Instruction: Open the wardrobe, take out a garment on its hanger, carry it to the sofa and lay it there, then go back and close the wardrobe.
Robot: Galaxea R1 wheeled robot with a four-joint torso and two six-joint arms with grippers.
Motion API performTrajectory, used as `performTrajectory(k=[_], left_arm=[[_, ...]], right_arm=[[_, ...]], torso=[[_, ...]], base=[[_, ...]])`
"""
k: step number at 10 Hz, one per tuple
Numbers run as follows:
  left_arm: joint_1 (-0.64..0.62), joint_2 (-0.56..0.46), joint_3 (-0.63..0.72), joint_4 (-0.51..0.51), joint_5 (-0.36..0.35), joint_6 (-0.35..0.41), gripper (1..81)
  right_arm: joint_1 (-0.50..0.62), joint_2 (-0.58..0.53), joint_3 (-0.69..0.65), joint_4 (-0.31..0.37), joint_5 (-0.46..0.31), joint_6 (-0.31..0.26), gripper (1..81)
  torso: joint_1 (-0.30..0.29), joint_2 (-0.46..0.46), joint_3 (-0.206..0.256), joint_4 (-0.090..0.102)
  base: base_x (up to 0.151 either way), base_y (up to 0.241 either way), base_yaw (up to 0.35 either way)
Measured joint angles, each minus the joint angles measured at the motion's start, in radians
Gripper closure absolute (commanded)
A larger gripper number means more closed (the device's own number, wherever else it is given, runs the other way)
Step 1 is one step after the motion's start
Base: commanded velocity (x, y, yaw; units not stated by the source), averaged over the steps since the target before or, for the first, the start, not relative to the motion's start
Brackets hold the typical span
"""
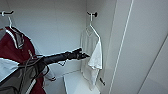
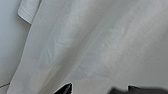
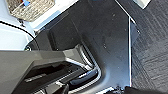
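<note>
Hanging inside white wardrobe (image 1: 60, 27): garment (image 1: 93, 53); left tool (image 1: 86, 55) beside.

Garment (image 1: 92, 53) on hanger (image 1: 91, 26) inside wardrobe (image 1: 62, 30), right of jacket (image 1: 15, 50).

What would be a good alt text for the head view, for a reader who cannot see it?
The robot's left gripper reaches into an open white wardrobe toward a white T-shirt on a white hanger. A maroon jacket with white sleeves hangs at the left.
</note>
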Motion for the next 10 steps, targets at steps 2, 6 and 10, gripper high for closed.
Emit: performTrajectory(k=[2, 6, 10], left_arm=[[-0.083, 0.031, -0.074, -0.002, 0.008, -0.068, 1.0], [-0.199, 0.071, -0.132, -0.003, 0.017, -0.206, 1.0], [-0.257, 0.071, -0.124, -0.006, -0.030, -0.449, 1.0]], right_arm=[[0.000, 0.000, 0.000, 0.000, 0.000, 0.000, 1.0], [0.000, 0.000, 0.000, 0.000, 0.000, 0.000, 1.0], [0.003, 0.013, -0.005, 0.000, 0.000, 0.000, 1.0]], torso=[[0.000, 0.000, 0.000, 0.000], [0.000, 0.000, 0.000, 0.000], [0.000, 0.000, 0.000, 0.000]], base=[[0.000, 0.000, 0.000], [0.000, 0.000, 0.000], [0.000, 0.000, 0.000]])
